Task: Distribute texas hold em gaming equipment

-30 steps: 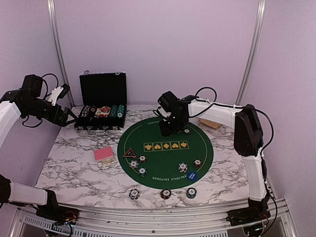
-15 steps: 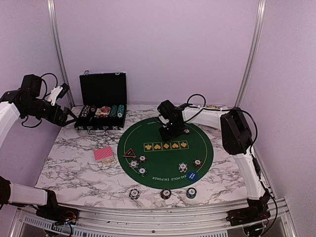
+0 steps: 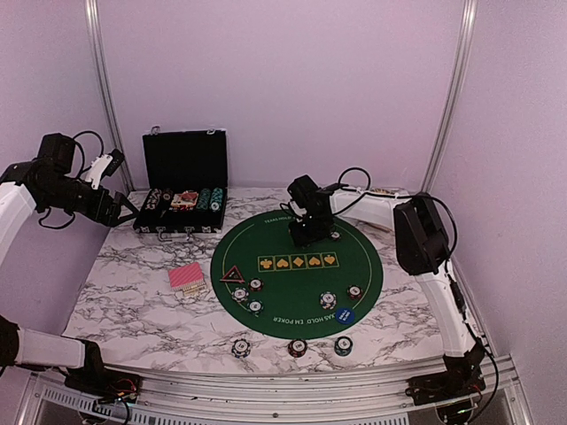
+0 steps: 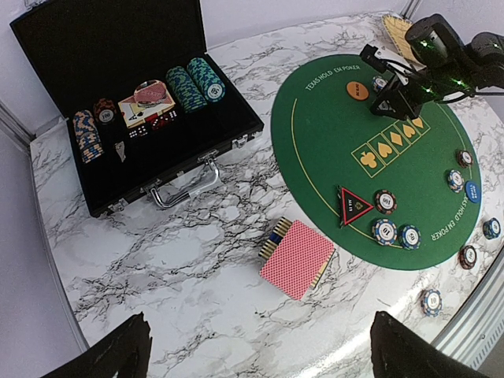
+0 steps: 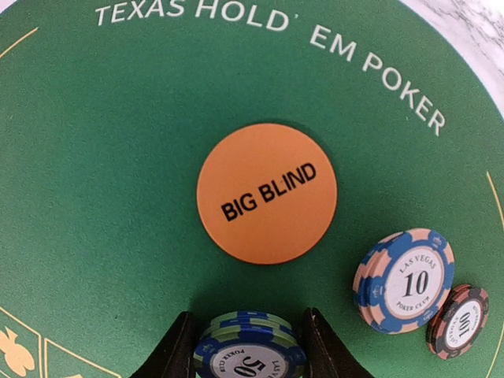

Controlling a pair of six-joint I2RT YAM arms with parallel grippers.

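My right gripper [image 5: 250,344] is shut on a small stack of blue-green 50 chips [image 5: 250,352], low over the far part of the green poker mat [image 3: 297,266]. Just beyond it lie the orange BIG BLIND button [image 5: 266,193], a stack of 10 chips [image 5: 404,279] and a 100 chip [image 5: 458,319]. The red-black triangle marker [image 3: 233,274], several chips [image 3: 255,306] and a blue button [image 3: 345,314] sit on the near half of the mat. The red-backed cards [image 4: 298,258] lie on the marble. My left gripper [image 4: 264,346] hangs open, high over the table's left side.
The black chip case [image 3: 183,190] stands open at the back left with rows of chips [image 4: 195,83] inside. Three chips [image 3: 297,347] lie on the marble in front of the mat. A wicker basket [image 4: 398,27] sits behind the right arm. Metal posts frame the back wall.
The right arm's elbow has moved slightly away from the right wall while its gripper, still holding the chips, stayed over the far part of the mat. The left arm has not moved.
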